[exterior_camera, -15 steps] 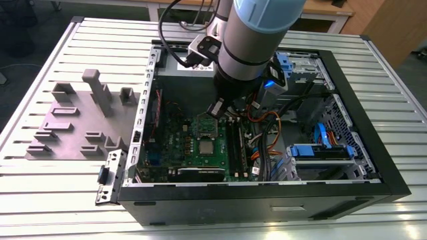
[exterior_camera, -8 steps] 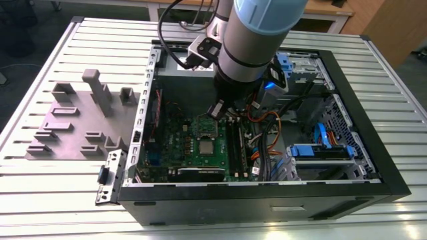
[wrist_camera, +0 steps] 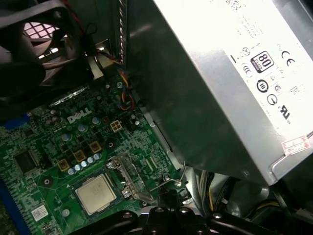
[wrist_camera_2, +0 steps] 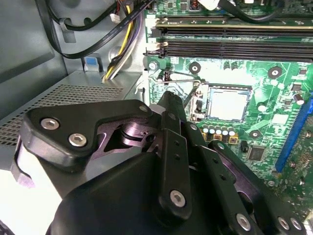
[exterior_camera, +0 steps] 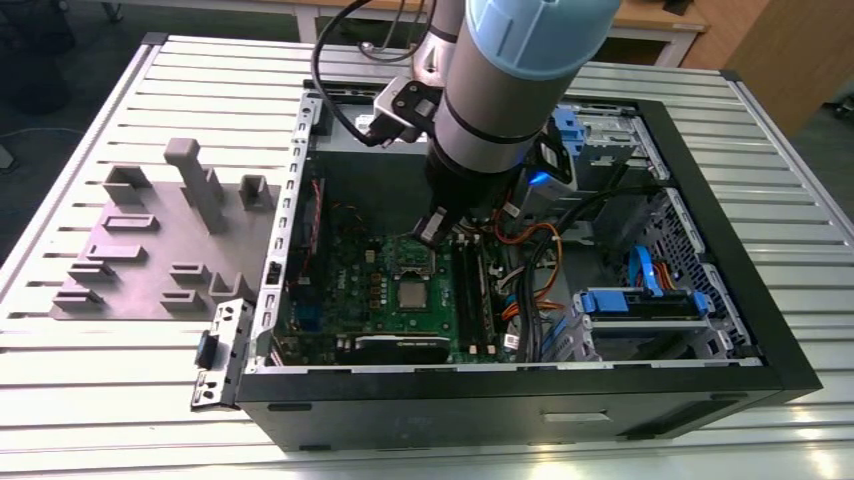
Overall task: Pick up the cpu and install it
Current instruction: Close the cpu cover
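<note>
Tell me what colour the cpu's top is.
Silvery-grey with a paler rim. The cpu sits in its socket on the green motherboard, clearest in the first wrist view.

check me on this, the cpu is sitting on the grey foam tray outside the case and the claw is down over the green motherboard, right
Not quite. The cpu is not on the grey tray; it lies flat in the socket on the green motherboard, inside the case, as both wrist views and the exterior view show. The rest holds: the claw is down over the motherboard, beside the socket.

A grey foam tray (exterior_camera: 154,245) lies beside the open computer case (exterior_camera: 694,390).
</note>
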### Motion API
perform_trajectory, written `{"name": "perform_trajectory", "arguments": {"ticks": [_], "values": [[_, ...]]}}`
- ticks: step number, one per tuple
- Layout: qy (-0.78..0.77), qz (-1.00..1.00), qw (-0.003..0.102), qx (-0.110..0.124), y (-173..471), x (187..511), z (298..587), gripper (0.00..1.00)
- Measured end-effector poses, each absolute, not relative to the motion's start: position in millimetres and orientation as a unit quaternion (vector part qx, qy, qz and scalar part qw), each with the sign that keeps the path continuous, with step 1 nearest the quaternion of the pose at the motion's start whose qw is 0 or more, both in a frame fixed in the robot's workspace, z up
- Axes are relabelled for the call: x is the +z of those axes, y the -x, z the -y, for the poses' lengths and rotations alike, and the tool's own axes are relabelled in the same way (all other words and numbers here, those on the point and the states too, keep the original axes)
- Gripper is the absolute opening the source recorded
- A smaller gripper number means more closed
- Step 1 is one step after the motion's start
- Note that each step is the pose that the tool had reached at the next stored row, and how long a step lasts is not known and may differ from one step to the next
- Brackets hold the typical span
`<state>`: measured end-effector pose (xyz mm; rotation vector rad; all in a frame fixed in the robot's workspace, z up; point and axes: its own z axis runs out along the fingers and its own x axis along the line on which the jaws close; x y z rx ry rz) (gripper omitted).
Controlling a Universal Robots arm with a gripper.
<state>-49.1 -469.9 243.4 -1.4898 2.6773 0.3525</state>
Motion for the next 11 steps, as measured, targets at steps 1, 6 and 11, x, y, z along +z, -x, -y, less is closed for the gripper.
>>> {"name": "perform_trajectory", "arguments": {"ticks": [1, 6, 11], "values": [[0.483, -0.868, 0.029, 0.114, 49.4, 243.4, 470.7, 0.11], [0.483, -0.868, 0.029, 0.114, 50.0, 243.4, 474.1, 0.11], [0.483, -0.868, 0.029, 0.114, 50.0, 243.4, 476.7, 0.11]]}}
